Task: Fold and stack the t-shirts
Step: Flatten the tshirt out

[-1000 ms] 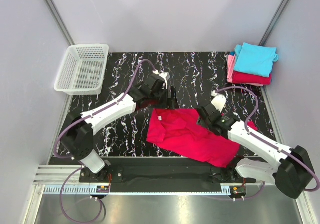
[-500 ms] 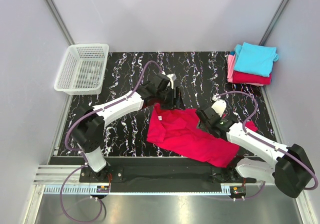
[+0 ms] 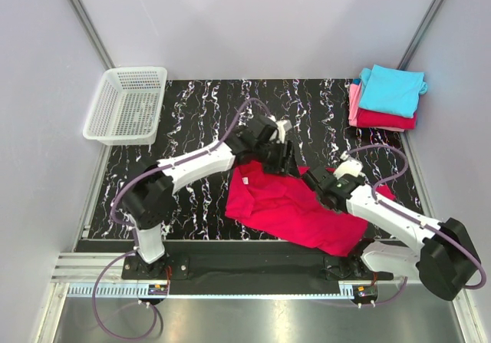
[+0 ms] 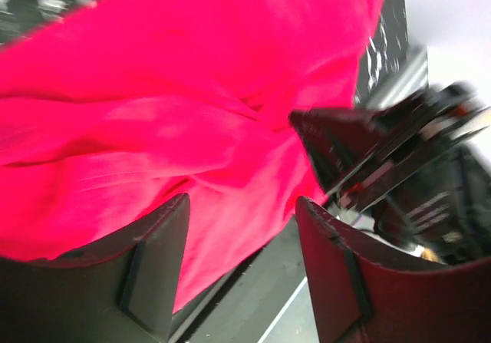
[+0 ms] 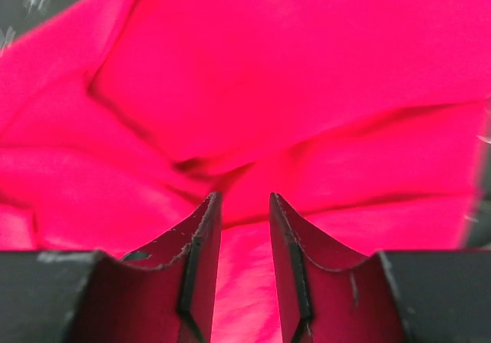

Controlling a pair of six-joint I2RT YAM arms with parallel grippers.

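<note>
Crimson tee lies rumpled & soft w/ deep creases on the black marbled tabletop, near the front edge. Folded tees (turquoise on top, pink & red below) sit stacked at the far-right corner, and a white plastic mesh basket is at far left. Left jaws stand released, parted above the cloth; right jaws are narrowed to a slit over a crease, can't tell if cloth is pinched.

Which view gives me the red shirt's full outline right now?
Top external. It shows nearly the whole red shirt lying rumpled on the table, with only its far edge hidden under the arms. Left wrist shows creased cloth close up, plus my other gripper and the table edge; right wrist shows only folds filling the frame.
</note>
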